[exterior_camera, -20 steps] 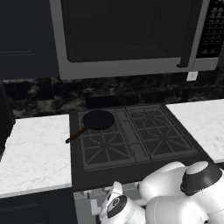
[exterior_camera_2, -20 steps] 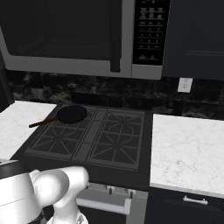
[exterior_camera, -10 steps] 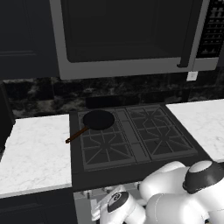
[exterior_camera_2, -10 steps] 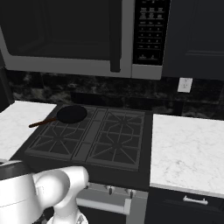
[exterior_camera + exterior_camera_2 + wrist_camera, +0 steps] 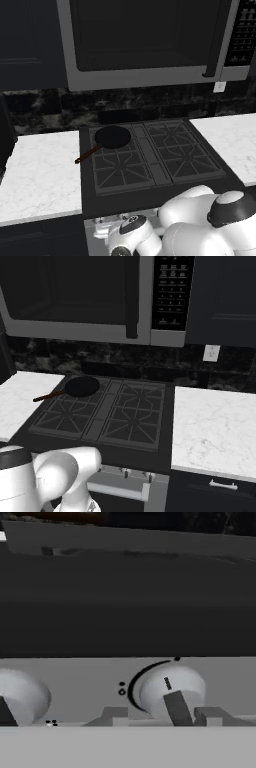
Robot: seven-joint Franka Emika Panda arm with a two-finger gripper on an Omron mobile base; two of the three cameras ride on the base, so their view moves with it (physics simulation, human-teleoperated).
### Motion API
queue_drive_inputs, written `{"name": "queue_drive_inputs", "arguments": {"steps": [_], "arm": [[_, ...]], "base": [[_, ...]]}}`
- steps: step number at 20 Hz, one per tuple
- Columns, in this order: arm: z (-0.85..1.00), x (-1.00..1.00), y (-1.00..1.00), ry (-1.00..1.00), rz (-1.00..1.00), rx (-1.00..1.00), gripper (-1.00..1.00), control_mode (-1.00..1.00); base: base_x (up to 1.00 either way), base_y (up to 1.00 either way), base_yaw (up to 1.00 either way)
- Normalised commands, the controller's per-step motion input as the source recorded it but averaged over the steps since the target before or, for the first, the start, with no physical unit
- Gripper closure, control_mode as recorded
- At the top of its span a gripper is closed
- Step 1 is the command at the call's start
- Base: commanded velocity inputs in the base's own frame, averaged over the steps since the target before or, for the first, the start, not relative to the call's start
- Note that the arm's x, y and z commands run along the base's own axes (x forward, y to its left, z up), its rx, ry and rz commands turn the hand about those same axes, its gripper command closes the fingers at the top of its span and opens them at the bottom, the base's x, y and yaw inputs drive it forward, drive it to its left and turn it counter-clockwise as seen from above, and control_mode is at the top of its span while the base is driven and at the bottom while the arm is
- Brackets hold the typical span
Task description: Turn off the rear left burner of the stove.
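Gripper (image 5: 162, 717) fingers sit parted either side of a silver knob (image 5: 172, 692) on the stove's (image 5: 150, 192) steel front, contact unclear. Another knob (image 5: 20, 698) is cut off left. Rear left burner (image 5: 112, 137), far-left, lies under a black pan (image 5: 113, 136).

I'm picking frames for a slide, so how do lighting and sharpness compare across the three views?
Left base view: dim, flat light, the black pan nearly merging with the stove. Right base view: equally dark, but the white counter stands out and edges are fairly crisp. Hand view: soft and blurry up close, the silver knob bright against a dark band above, no glare.
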Motion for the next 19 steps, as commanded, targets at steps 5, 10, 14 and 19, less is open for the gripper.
{"name": "queue_drive_inputs", "arguments": {"steps": [5, 10, 14, 19], "arm": [[0.26, 0.52, 0.0, 0.05, -0.29, 0.55, 1.0, -1.0], [0.09, 0.45, 0.0, 0.03, -0.33, 0.49, 1.0, -1.0], [0.06, 0.21, 0.0, 0.0, -0.38, 0.38, 1.0, -1.0], [0.01, 0.02, -0.06, 0.0, -0.15, 0.08, 1.0, -1.0]], "base": [[0.0, 0.0, 0.0], [0.0, 0.0, 0.0], [0.0, 0.0, 0.0], [0.0, 0.0, 0.0]]}}
